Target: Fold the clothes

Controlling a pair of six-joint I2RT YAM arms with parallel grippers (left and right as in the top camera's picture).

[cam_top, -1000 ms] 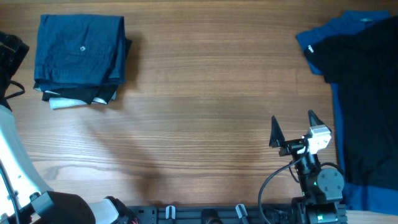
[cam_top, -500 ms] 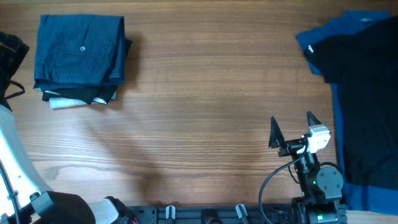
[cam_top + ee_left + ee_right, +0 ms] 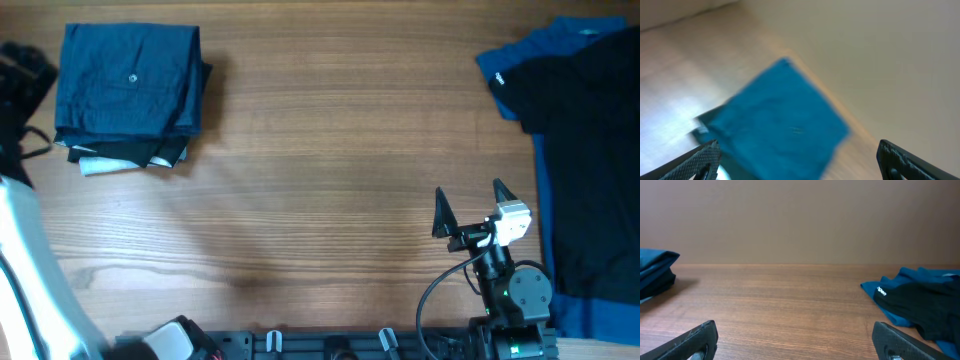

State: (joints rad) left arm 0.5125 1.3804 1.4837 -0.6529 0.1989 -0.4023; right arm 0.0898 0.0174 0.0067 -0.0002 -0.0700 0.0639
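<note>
Bench (image 3: 330,150) of brown wood carries a folded stack (image 3: 130,95) in its far-left corner and a loose heap (image 3: 585,150) against its right edge. The left hand (image 3: 797,157) hangs above the stack with its fingers (image 3: 702,157) spread wide, gripping nothing. In the blurred wrist view the folded cloth lies below and between them, turned corner-on. From overhead, that hand (image 3: 22,75) shows only as a dark shape at the bench's left edge, just beside the stack.

The right hand (image 3: 470,205) stands near the near edge, toward the right, also wide open and empty. The heap lies just to its right, apart from it. The stack is well away across the bench.

A navy garment (image 3: 125,70) tops the stack, a small pale button (image 3: 133,78) at its middle. A black garment (image 3: 150,152) and a pale strip (image 3: 100,166) peek out along the stack's near side. The heap is a crumpled black garment (image 3: 590,130) lying over a brighter blue garment (image 3: 505,65), and it runs past the right edge of the overhead view. A wide stretch of wood separates stack from heap.

Small white lettering (image 3: 881,291) marks the black garment's far-left corner. It is too small to read with certainty.
</note>
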